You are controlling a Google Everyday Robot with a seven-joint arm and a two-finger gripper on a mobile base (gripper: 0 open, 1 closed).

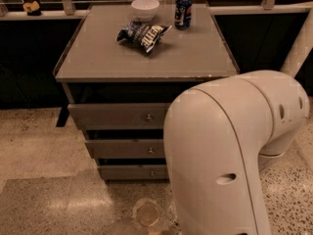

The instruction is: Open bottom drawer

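Note:
The bottom drawer [129,172] is the lowest, narrowest grey front of the cabinet, with a small round metal knob [152,173]. Its right part is hidden behind my arm. Above it are the middle drawer [122,149] and the top drawer [117,116], each with its own knob. My arm's big white link [225,151] fills the lower right of the camera view, in front of the right side of the cabinet. My gripper is out of view.
On the grey cabinet top [98,62] lie a chip bag [143,33], a white bowl [145,8] and a blue can [183,11]. A round mark [147,213] is on the speckled floor before the cabinet. A white post [298,48] stands at right.

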